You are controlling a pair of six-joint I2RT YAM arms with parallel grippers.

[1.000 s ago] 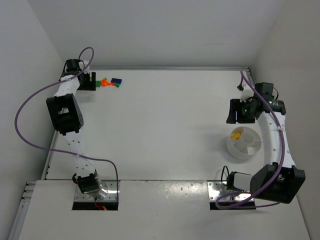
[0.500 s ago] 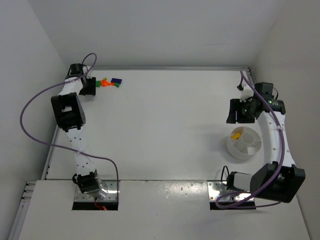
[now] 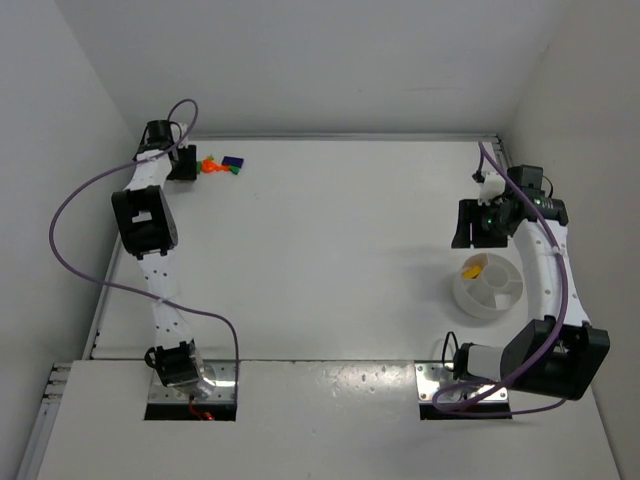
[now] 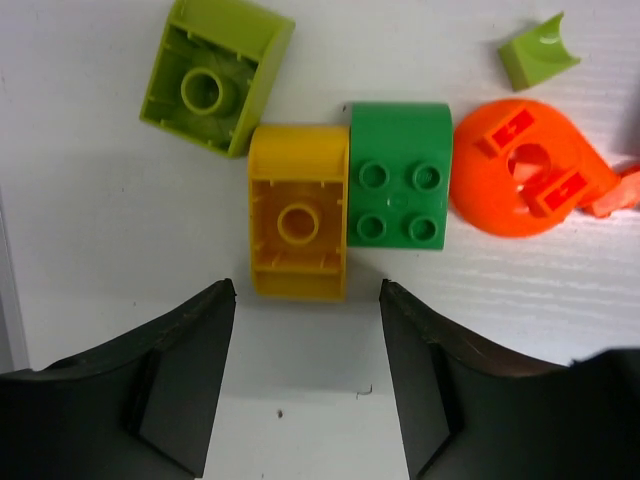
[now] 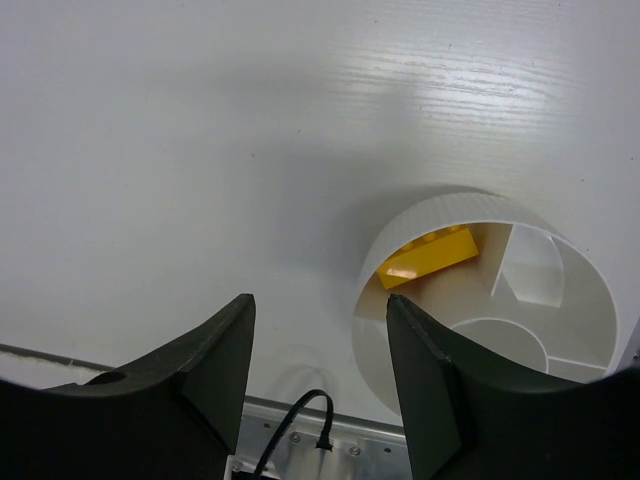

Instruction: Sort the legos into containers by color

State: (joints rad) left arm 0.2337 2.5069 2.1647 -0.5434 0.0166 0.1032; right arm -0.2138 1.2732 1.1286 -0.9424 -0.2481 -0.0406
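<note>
Left gripper (image 4: 307, 310): jaws apart, empty, low over the table's (image 3: 330, 230) far left corner. A yellow lego (image 4: 298, 210) lies just beyond its tips, touching a green lego (image 4: 399, 175) on its right. A lime lego (image 4: 215, 75) and an orange lego (image 4: 525, 165) lie close by. Right gripper (image 5: 318, 300): jaws apart, empty, near the white dish (image 5: 430, 215). One compartment holds a yellow brick (image 5: 428, 257).

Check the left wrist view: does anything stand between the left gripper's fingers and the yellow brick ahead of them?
Nothing visible does. The left gripper is open, with only bare table before the yellow brick. The green brick sits flush against one side of it, which may crowd a finger.
</note>
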